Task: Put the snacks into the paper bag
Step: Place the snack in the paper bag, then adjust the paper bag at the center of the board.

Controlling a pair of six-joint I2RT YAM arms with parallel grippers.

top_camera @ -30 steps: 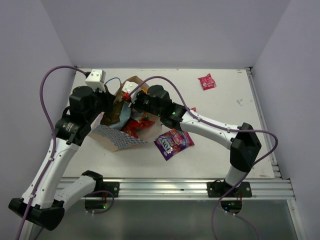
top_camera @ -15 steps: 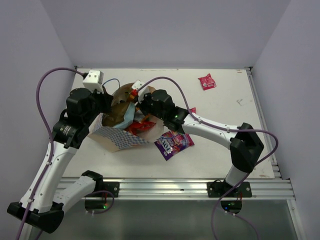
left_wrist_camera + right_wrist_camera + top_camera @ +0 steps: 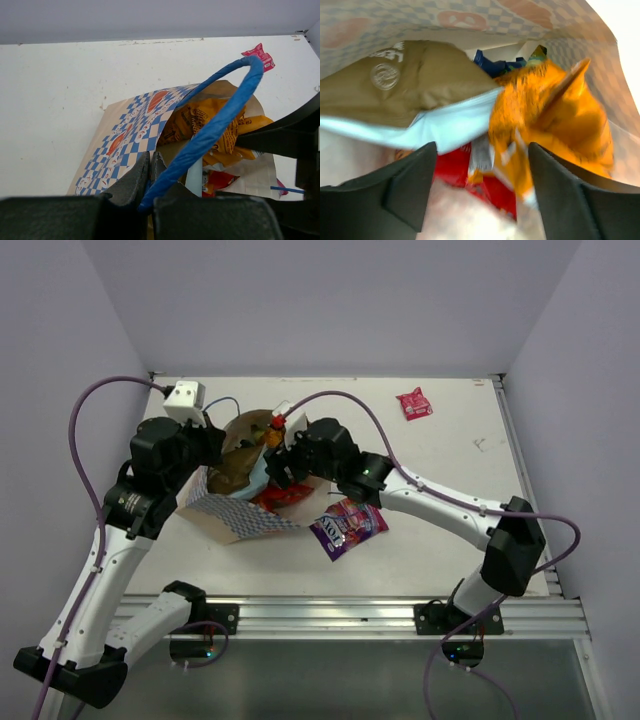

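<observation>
The paper bag (image 3: 240, 522) lies on its side, mouth towards the right. My left gripper (image 3: 214, 442) is shut on its upper rim by the blue cord handle (image 3: 220, 115), holding the mouth open; the checkered wall (image 3: 130, 135) shows beside the fingers. My right gripper (image 3: 279, 466) is open and empty at the mouth. In the right wrist view its jaws (image 3: 480, 190) stand wide apart in front of the orange chip bag (image 3: 545, 120), the light-blue bag (image 3: 450, 125) and the red cookie bag (image 3: 455, 167), all inside. The purple pack (image 3: 347, 525) lies on the table just right of the bag.
A small pink pack (image 3: 413, 403) lies far back right on the table, and also shows in the left wrist view (image 3: 258, 53). An olive-brown packet (image 3: 405, 80) lies inside the bag. The table's right edge has a metal rail (image 3: 522, 470).
My right gripper has reached in at the bag's mouth and is open; the orange chip bag stays inside. My left gripper has kept its hold on the rim.
</observation>
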